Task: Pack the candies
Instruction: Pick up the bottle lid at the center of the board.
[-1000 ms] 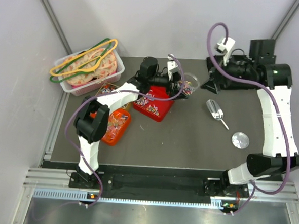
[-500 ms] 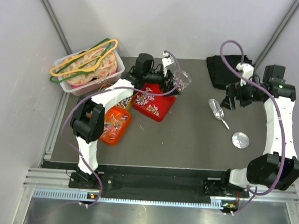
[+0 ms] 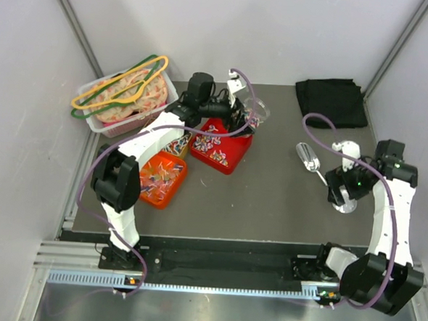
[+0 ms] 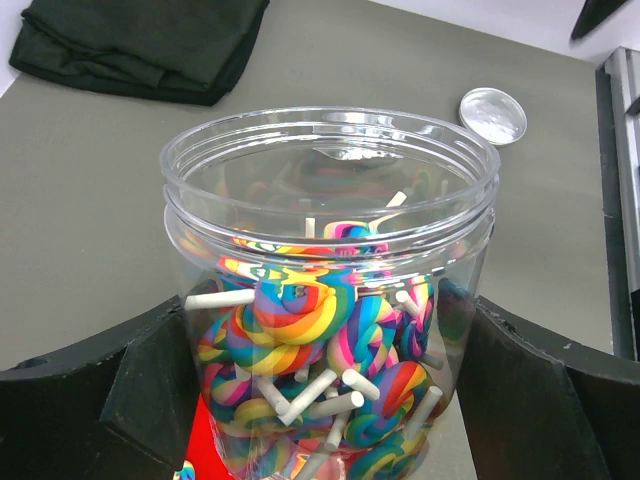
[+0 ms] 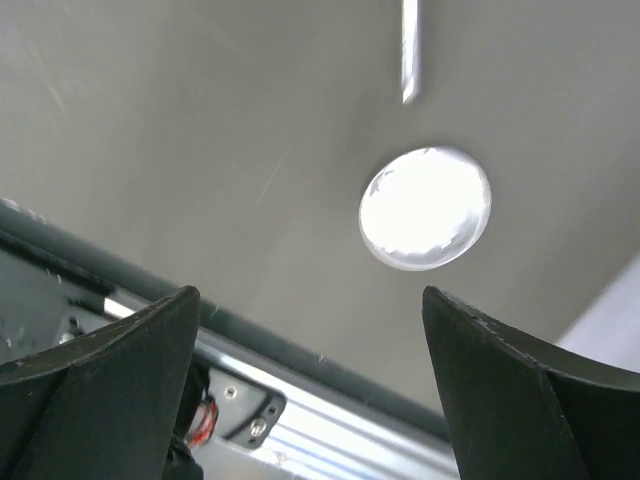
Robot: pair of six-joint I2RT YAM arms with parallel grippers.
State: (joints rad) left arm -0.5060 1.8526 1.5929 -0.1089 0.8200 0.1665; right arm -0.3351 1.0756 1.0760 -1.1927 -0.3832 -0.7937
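My left gripper (image 3: 250, 117) is shut on a clear, lidless jar (image 4: 330, 250); its black fingers (image 4: 90, 400) press both sides. The jar is partly filled with candies (image 4: 300, 330), rainbow swirls on white sticks. It hangs over the far right corner of a red tray (image 3: 218, 152) that holds more candies. An orange tray (image 3: 162, 179) of candies lies to the left. My right gripper (image 3: 341, 189) is open above the round jar lid (image 5: 425, 208), which lies flat on the table, with nothing between its fingers (image 5: 110, 380).
A metal scoop (image 3: 308, 160) lies just beyond the lid (image 3: 344, 205). A folded black cloth (image 3: 332, 101) sits at the back right. A clear bin (image 3: 127, 97) of pink-orange items with coloured hangers stands at the back left. The table's metal front rail (image 5: 300, 400) runs below the right gripper.
The right arm swung from the black cloth at the back right forward to above the lid. The left arm shifted slightly back and left with the jar.
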